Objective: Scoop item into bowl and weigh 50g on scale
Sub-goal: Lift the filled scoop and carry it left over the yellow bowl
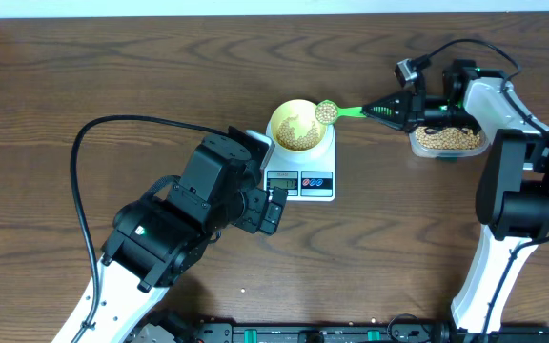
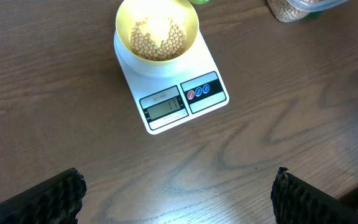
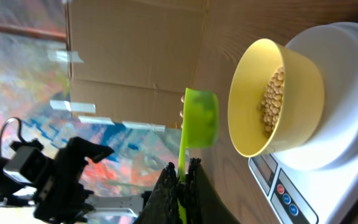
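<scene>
Green spoon [image 1: 351,111], pinched by its thin stiff handle in the closed right jaws, hovers at the rim of the bowl [image 3: 303,81] on the scale [image 1: 284,181], its tiny hard beans [image 1: 326,111] likely light and roll-prone; left jaws gape empty.

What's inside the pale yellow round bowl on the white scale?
Small round tan beans heaped around the bowl wall, a bare yellow patch mid-floor. Floor of the bowl is only partly covered.

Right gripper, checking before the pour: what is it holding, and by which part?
The green spoon, loaded with beans, pinched by its handle in the right gripper.
</scene>
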Available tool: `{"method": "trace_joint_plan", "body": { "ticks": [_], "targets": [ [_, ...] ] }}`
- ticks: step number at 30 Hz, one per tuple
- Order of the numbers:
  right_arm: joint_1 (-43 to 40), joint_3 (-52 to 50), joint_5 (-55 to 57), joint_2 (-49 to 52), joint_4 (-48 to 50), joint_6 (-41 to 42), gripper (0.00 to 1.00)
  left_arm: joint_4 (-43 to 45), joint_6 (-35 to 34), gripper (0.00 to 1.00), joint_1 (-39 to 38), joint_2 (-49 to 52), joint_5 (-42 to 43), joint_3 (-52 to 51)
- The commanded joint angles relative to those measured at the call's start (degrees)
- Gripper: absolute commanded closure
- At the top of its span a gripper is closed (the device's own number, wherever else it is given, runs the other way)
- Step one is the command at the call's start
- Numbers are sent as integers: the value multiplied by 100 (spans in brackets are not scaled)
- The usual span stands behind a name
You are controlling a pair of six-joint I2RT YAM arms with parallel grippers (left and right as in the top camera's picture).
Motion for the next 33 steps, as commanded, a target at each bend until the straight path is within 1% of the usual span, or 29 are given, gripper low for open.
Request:
{"method": "trace_joint_plan", "body": {
  "ticks": [1,6,14,24,26,29,33],
  "targets": [
    [212,114,-184,59,181,17,99,-2,-31,2,20,-35,13,116],
    [424,114,-184,59,544,20,99,-2,-31,2,20,-35,15,116],
    [444,114,-9,59,1187,214,99,0,-31,2,20,-35,13,116],
    [516,114,372,59,2022,203,99,0,-31,2,20,-35,13,116],
    [586,114,372,59,2415,203,99,-2,-31,2,20,-35,13,116],
    [660,114,372,59,2719,205,99,0,-31,2,20,-35,13,116],
    [741,114,374,59,2905,144,99,-2,-31,2,20,-35,13,116]
  ]
}}
